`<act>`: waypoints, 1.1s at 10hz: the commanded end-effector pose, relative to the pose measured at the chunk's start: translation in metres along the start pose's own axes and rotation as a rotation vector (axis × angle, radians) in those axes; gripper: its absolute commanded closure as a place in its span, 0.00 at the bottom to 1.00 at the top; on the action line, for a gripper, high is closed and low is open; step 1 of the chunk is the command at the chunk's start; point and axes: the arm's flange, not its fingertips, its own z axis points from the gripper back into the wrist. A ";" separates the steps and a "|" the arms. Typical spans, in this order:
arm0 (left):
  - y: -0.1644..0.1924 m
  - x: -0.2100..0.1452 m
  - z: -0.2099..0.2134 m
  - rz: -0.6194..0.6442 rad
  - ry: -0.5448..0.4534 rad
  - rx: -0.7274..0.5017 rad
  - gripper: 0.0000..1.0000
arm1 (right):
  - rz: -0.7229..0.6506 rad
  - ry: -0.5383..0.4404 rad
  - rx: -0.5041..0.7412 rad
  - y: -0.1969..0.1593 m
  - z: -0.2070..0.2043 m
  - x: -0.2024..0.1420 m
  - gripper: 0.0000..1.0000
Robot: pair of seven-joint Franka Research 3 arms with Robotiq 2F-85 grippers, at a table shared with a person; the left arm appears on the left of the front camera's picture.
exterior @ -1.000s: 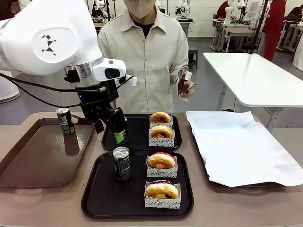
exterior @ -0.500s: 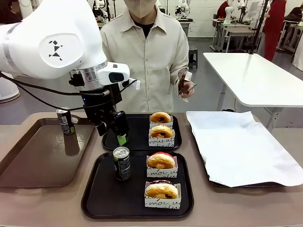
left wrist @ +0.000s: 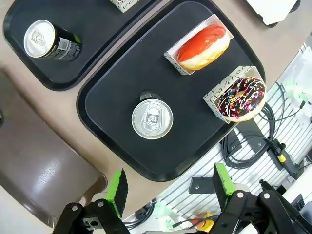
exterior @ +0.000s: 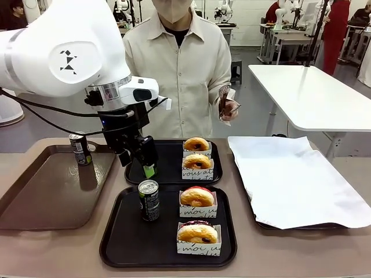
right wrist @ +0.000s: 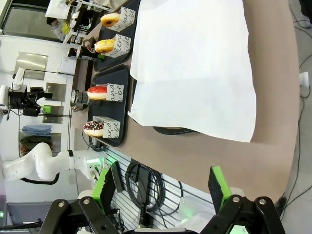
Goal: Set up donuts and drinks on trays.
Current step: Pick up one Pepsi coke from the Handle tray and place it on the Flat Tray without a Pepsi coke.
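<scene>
Two black trays lie mid-table. The near tray (exterior: pixel 116 237) carries a drink can (exterior: pixel 149 200), a red-iced donut (exterior: pixel 197 197) and a chocolate-sprinkled donut (exterior: pixel 198 233). On the far tray (exterior: pixel 174 174) sit two golden donuts (exterior: pixel 197 152). My left gripper (exterior: pixel 139 164) hangs open and holds nothing above the far tray's left part, hiding what stands there. Looking down from the left wrist, the left gripper (left wrist: pixel 170 184) frames the near can (left wrist: pixel 152 118), and another can (left wrist: pixel 48 41) stands on the far tray (left wrist: pixel 92 19). My right gripper (right wrist: pixel 162 183) is open with nothing between its fingers.
A brown tray (exterior: pixel 52 197) at the left holds a third can (exterior: pixel 78 149). A tray lined with white paper (exterior: pixel 295 179) fills the right side. The person stands across the table holding tongs (exterior: pixel 223 101).
Since a second ago my left arm shifted slightly right and now covers the can on the far tray. It is moving now.
</scene>
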 end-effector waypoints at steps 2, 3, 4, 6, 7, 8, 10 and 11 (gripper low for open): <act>0.083 -0.015 0.002 0.198 -0.045 0.048 0.09 | 0.013 -0.021 0.027 -0.001 -0.002 0.002 0.00; 0.126 -0.023 0.008 0.285 -0.057 0.040 0.09 | 0.013 -0.021 0.027 -0.001 -0.002 0.002 0.00; 0.155 -0.045 0.010 0.376 -0.072 0.030 0.09 | 0.013 -0.021 0.027 -0.001 -0.002 0.002 0.00; 0.197 -0.058 0.015 0.454 -0.048 0.089 0.09 | 0.013 -0.021 0.027 -0.001 -0.002 0.002 0.00; 0.207 -0.070 0.017 0.489 -0.034 0.106 0.09 | 0.013 -0.021 0.027 -0.001 -0.002 0.002 0.00; 0.194 -0.078 0.018 0.487 0.002 0.096 0.09 | 0.013 -0.021 0.027 -0.001 -0.002 0.002 0.00; 0.219 -0.070 0.018 0.464 -0.048 0.062 0.09 | 0.013 -0.021 0.027 -0.001 -0.002 0.002 0.00; 0.219 -0.070 0.018 0.464 -0.048 0.062 0.09 | 0.013 -0.021 0.027 -0.001 -0.002 0.002 0.00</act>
